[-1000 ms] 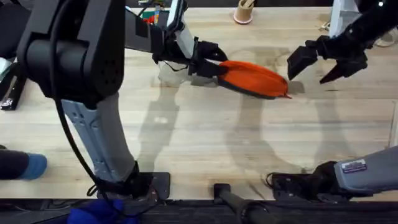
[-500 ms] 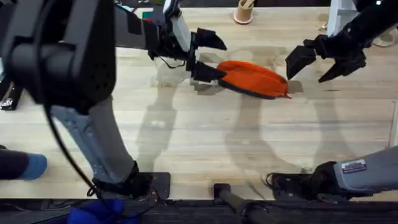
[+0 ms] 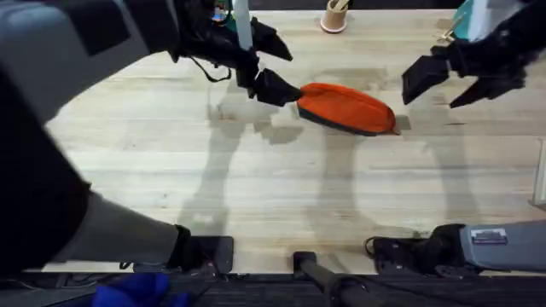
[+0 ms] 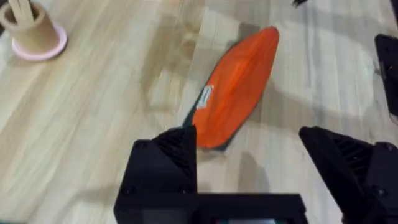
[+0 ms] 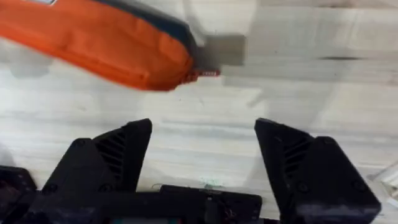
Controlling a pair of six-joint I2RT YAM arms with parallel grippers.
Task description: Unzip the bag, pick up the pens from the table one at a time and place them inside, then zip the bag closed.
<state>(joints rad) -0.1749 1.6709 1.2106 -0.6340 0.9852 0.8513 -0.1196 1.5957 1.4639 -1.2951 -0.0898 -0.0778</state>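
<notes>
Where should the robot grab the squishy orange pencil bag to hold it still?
Probably by its narrow end nearest the left gripper, coming in from that side. The soft orange fabric pouch lies flat on the light wooden plank table and tapers there, so the open fingers could close over it. The right gripper is moving, open, beyond the other end.

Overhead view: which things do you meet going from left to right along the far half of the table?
Left arm's open black gripper → soft orange fabric pouch → right arm's open black gripper.
</notes>
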